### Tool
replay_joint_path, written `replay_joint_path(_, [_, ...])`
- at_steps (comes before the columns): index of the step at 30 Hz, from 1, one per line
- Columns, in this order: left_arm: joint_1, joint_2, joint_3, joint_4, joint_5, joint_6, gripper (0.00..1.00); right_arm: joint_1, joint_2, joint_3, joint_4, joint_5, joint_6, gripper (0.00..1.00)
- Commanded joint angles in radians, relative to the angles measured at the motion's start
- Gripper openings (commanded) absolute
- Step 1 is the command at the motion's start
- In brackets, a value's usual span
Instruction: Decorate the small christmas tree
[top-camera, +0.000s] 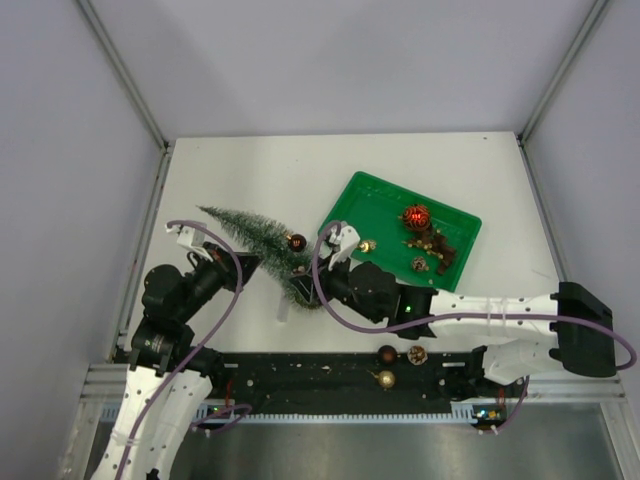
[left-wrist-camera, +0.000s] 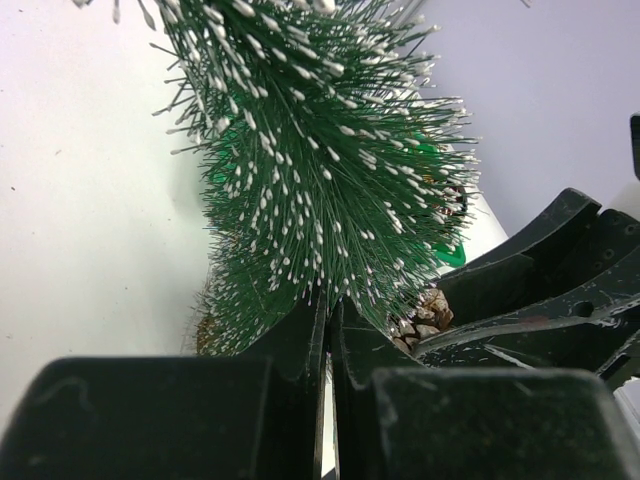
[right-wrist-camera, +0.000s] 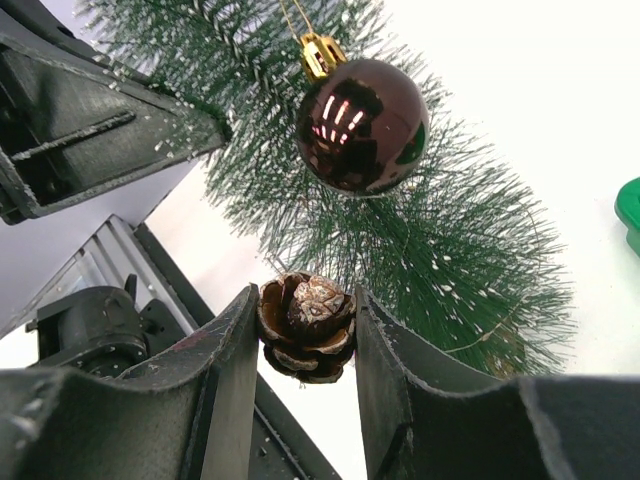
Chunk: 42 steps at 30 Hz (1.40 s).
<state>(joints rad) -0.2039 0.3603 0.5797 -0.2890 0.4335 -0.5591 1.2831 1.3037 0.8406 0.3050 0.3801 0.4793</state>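
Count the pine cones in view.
3 pine cones: one in the right claw, one in the green tray, one on the black rail by the arm bases. The tray's brown clutter may hide more.

there is one frosted dark green bottle-brush tree and one green plastic tray. i count two dark brown shiny balls, two gold balls, one red glitter ball and three brown pine cones.

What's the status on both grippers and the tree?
Left gripper shut on small christmas tree. Right gripper holds pine cone by the branches. Brown bauble on tree, close to cone.
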Motion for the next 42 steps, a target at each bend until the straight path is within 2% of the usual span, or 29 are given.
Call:
replay_joint_path(1, [0.006, -0.086, -0.001, 0.007, 0.027, 0.008, 0.0, 0.015, 0.003, -0.021, 0.055, 0.026, 0.028, 0.14])
replay_joint_path(6, [0.006, -0.089, -0.001, 0.007, 0.034, 0.008, 0.0, 0.015, 0.014, -0.037, 0.078, 0.028, 0.036, 0.14])
replay_joint_path(22, [0.006, -0.096, -0.02, 0.025, 0.067, 0.001, 0.0, 0.038, 0.118, 0.098, 0.207, 0.031, -0.057, 0.13])
replay_joint_path(33, [0.006, -0.096, -0.023, 0.022, 0.07, 0.001, 0.0, 0.05, 0.037, -0.037, 0.234, 0.226, -0.074, 0.13])
replay_joint_path(42, [0.006, -0.09, -0.021, 0.022, 0.07, -0.002, 0.0, 0.051, 0.011, -0.129, 0.221, 0.243, -0.022, 0.13])
